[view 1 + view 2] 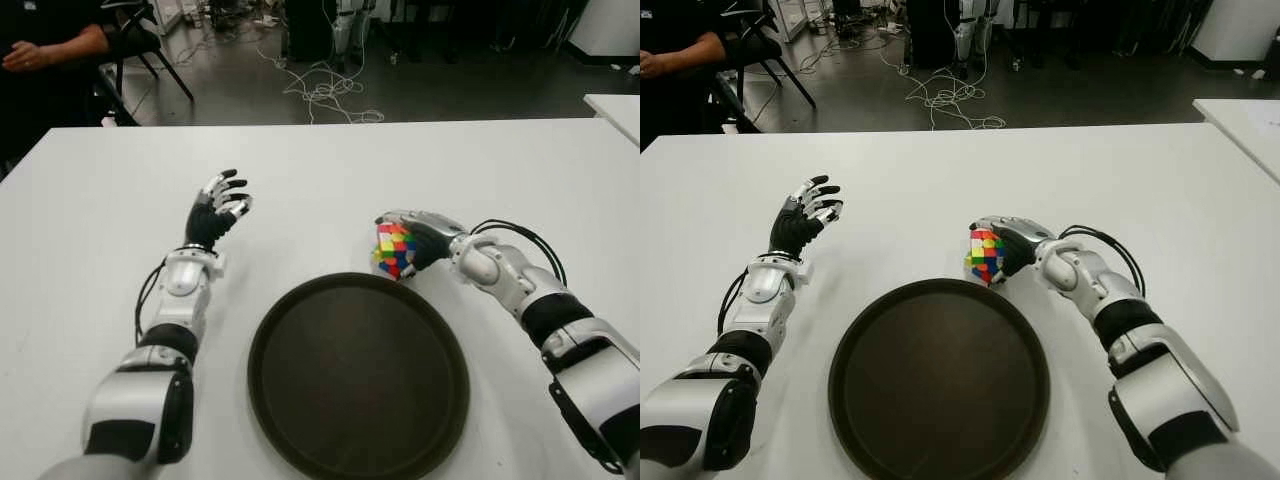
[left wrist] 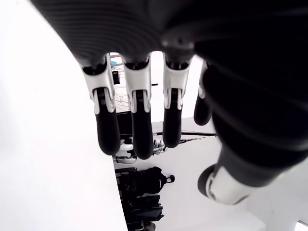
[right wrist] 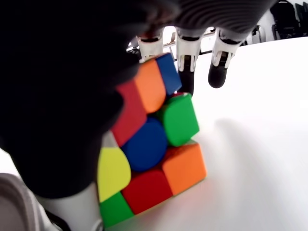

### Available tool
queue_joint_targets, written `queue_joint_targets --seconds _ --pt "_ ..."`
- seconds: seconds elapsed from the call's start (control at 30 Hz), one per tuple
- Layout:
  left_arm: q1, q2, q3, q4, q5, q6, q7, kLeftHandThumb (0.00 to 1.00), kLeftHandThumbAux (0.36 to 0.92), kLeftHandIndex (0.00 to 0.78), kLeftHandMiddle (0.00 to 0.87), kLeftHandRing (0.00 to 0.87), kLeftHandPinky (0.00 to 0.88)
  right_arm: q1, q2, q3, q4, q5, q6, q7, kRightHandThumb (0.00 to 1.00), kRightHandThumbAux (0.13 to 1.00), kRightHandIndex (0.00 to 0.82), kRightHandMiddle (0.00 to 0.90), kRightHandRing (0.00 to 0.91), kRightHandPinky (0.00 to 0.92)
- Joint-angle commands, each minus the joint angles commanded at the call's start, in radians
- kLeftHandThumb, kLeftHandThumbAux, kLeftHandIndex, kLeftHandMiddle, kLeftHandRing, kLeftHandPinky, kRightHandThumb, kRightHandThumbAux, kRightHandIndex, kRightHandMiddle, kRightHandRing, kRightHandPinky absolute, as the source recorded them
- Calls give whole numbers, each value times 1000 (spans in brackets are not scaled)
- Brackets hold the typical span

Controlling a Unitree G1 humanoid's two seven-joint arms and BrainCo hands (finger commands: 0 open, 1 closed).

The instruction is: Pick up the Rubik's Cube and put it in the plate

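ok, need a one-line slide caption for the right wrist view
Right hand closed on the Rubik's Cube, fingers over its top, at the white table.

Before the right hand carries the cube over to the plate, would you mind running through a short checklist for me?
1. Right hand closed on the Rubik's Cube: ok, fingers wrap it.
2. Cube lifted clear of the table: cannot tell.
3. Plate empty: ok.
4. Cube already past the plate's far rim: not ok, it sits just beyond it.
5. Left hand away from the route: ok, open, left of the plate.
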Motion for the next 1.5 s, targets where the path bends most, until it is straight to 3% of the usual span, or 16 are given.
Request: queue_joint_targets --seconds 0.43,0.53,0.63,0.73,0.83,0.93,1.5 --pt "2 3 -4 -3 4 2 3 64 782 170 247 278 355 -6 5 24 9 -49 61 -94 0 842 175 179 171 138" --pt "2 3 -3 -5 2 2 2 69 786 169 243 276 344 -2 2 24 6 -62 58 -143 0 878 206 209 199 179" --pt "4 4 -2 -7 0 0 -2 68 782 167 245 277 344 1 0 23 5 -72 54 -202 102 933 274 337 318 326" --pt "5 4 -2 -8 0 -1 -3 65 777 165 246 278 344 0 1 24 9 -76 52 -219 182 947 303 392 368 382" --pt "5 4 -2 -10 1 1 1 63 776 169 251 281 339 2 4 23 12 -85 59 -263 524 808 377 449 432 451" --pt "5 4 -3 -11 2 5 5 60 773 172 253 280 332 2 6 22 14 -91 68 -291 637 762 401 468 456 471" --pt "6 4 -2 -14 1 6 5 69 778 174 255 280 337 -1 7 23 35 -97 63 -390 693 738 411 447 470 489"
